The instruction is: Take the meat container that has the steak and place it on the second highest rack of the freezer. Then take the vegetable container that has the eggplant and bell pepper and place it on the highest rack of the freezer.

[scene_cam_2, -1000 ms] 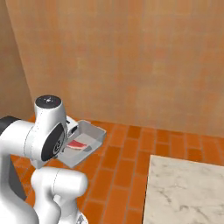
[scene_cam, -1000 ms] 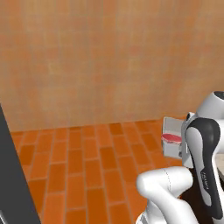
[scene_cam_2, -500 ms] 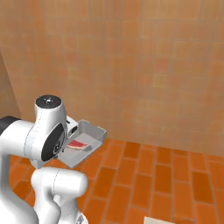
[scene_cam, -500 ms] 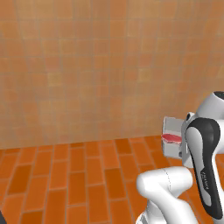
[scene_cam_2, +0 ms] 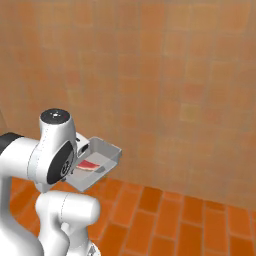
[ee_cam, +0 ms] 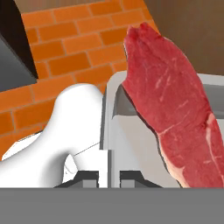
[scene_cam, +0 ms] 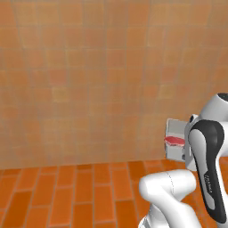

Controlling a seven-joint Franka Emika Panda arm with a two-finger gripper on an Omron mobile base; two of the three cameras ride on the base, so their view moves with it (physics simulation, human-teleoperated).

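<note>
Jaws (ee_cam: pixel 109 176) pinched tight on the near rim of the meat container (scene_cam_2: pixel 95 166), carried in the air beside the white arm. Inside, the steak (ee_cam: pixel 175 105), propped up off the tray floor, its far end sticking up past the rim.

Progress, judged from this: first container lifted and in transit. Not yet on any rack, and no freezer ahead, just a tan tiled wall (scene_cam: pixel 89 80) and orange brick floor (scene_cam: pixel 67 196). Left to do: reach the freezer, slide this tray onto the second highest rack, then fetch the vegetable container and set it on the top rack. So, early in the job, probably less than a quarter through.

Materials and shapes: tray pale grey, smooth, rectangular, with low upright walls and a flat bottom, looks like rigid plastic or metal. Steak a flat elongated slab, deep red-pink, streaked with thin white marbling and a paler fatty edge at one end, loose in the tray. Floor in staggered oblong bricks, wall in soft square tiles.
</note>
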